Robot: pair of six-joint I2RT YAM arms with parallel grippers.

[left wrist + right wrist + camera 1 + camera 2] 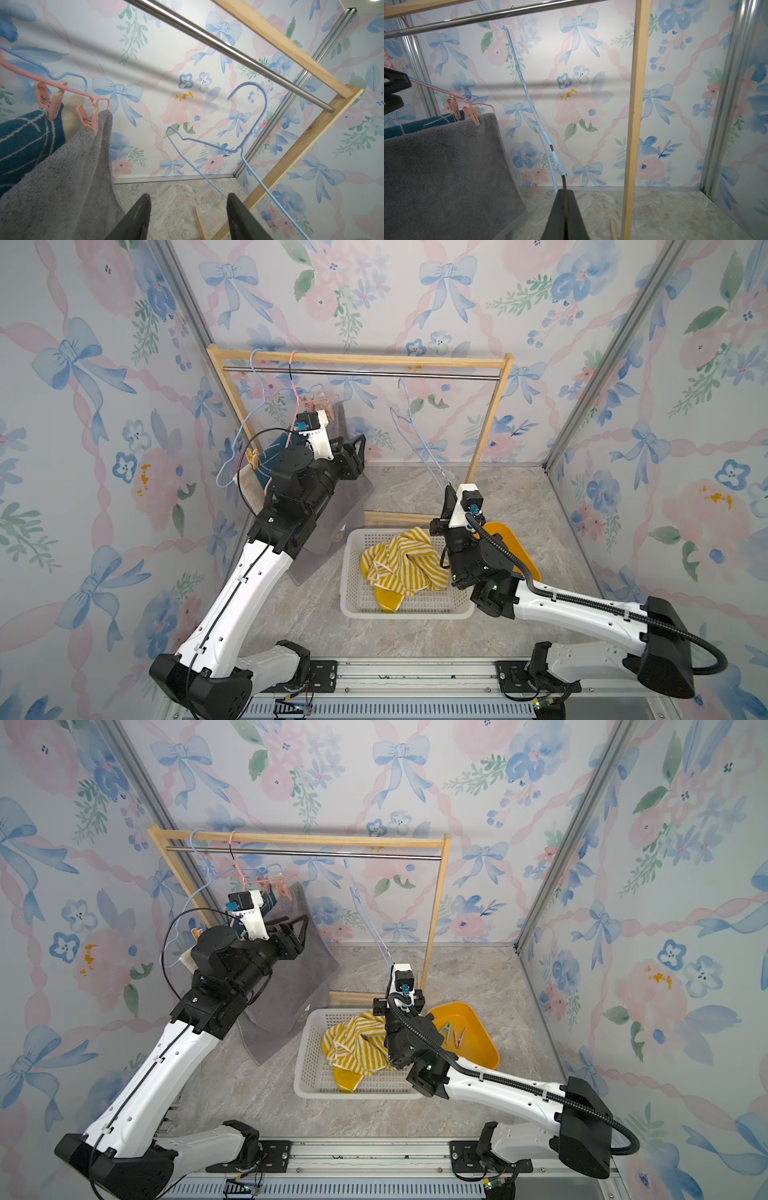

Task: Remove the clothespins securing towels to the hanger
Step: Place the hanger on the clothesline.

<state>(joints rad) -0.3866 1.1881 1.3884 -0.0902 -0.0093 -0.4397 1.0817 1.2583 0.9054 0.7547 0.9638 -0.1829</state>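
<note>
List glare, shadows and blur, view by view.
Left wrist: glare streak along the rail, shadow bands on the wall, jaws blurred. Right wrist: shadow band crosses the wall; jaws, shut on the hanger, blurred. Both top views: evenly lit, soft shadow above the rack.

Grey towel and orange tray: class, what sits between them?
A white basket holding a yellow striped towel sits between the grey towel and the orange tray, seen in both top views.

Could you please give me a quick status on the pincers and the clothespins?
Left pincer open, empty. Right pincer shut on blue hanger. Pink clothespins clipping grey towel, blue towel.
</note>
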